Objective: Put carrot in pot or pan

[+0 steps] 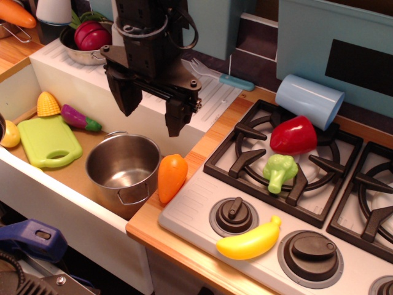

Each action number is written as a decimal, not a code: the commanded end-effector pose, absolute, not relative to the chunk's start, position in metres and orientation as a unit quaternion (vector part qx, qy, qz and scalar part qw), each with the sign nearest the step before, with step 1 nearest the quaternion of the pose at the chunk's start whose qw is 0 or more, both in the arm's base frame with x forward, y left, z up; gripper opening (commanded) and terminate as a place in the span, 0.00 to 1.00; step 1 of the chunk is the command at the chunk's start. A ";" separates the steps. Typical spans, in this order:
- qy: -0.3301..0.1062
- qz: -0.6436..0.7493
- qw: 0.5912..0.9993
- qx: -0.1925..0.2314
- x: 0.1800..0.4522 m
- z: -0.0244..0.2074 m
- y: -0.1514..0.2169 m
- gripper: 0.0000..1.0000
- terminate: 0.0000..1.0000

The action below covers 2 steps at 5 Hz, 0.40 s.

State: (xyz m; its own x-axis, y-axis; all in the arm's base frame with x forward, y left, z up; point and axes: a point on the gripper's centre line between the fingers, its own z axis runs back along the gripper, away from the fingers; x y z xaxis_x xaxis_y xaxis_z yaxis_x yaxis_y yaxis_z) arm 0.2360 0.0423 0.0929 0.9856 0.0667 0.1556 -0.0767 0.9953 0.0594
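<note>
- Hanging above the sink well, my claw (150,114) has its two dark fingers spread wide and pointing down, with nothing between them.
- Below the claw and a little toward me sits the pot (123,169), upright, mouth open, and empty as far as I can see; its loop handle faces me.
- Just below the claw's right finger the carrot (172,177) leans at the counter (161,236) edge, fat end up, touching or nearly touching the pot's wall. I read it as not yet in the pot, so the task is still ahead of me.
- I judge the spread is set for a grasp from above: the fingers are apart enough to straddle the carrot's body.
- The carrot lies off to the claw's right-hand side rather than centred under it, so I would shift that way before descending.
- Risk as I see it: the smooth rounded plastic may squirt out of a pinch, and the pot rim is close enough to catch a finger.
- Far to the claw's left lies the green cutting board (49,141), with toy corn (48,104) beside it.
- Well off to its right, on the stove (202,212), are a red pepper (293,136), broccoli (279,171) and a banana (249,241); none of these concern me.
</note>
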 end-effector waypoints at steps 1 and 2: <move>-0.077 0.036 0.996 0.033 0.236 0.093 0.042 1.00 0.00; -0.091 0.035 0.995 0.025 0.237 0.081 0.042 1.00 0.00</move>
